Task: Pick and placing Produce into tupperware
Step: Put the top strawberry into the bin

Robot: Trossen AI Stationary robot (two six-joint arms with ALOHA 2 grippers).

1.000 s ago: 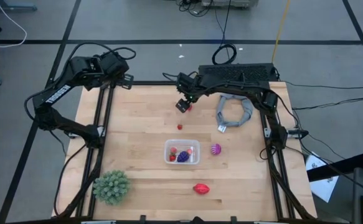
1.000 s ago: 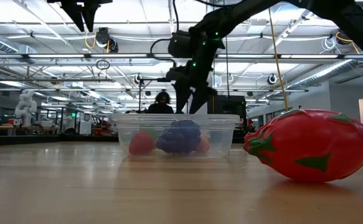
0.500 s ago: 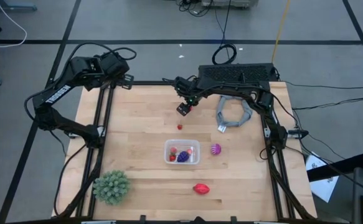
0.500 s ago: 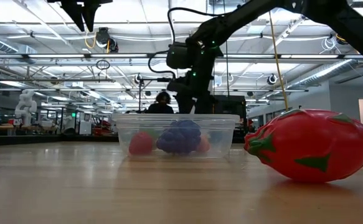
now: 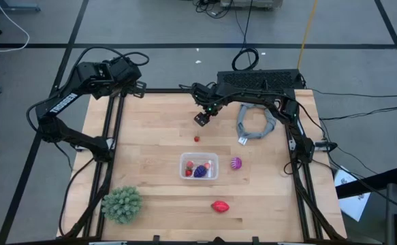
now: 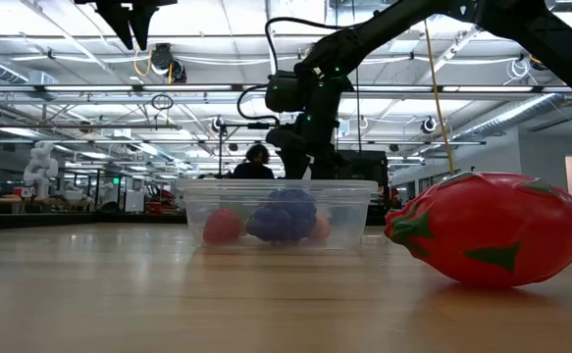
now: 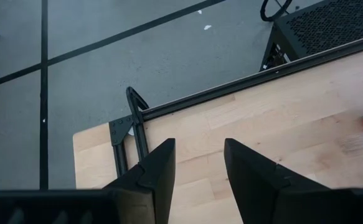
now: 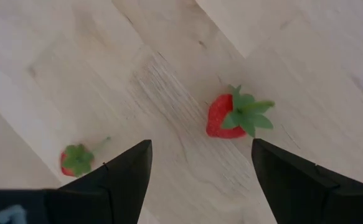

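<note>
A red strawberry [image 8: 223, 118] lies on the wooden table at the far middle. My right gripper [image 8: 200, 180] hangs open just above it, fingers pointing down; it shows in the high view as my right gripper [image 5: 201, 120]. A second small berry [image 5: 197, 138] lies between it and the clear tupperware [image 5: 199, 165], which holds a dark purple fruit [image 6: 284, 216] and small red pieces. A magenta fruit [image 5: 235, 162] lies right of the tub, and a red oval fruit [image 5: 219, 205] near the front. My left gripper [image 7: 198, 168] waits mostly shut, high over the far left corner.
A green spiky ball [image 5: 122, 204] sits at the near left corner. A grey cloth ring [image 5: 255, 122] lies at the far right, close to my right arm. Black frame rails run along the table's left and right edges. Bare wood lies left of the tub.
My right gripper has sunk toward the table over the strawberry and tipped a little steeper, its fingers staying open. Nothing on the table has moved.
</note>
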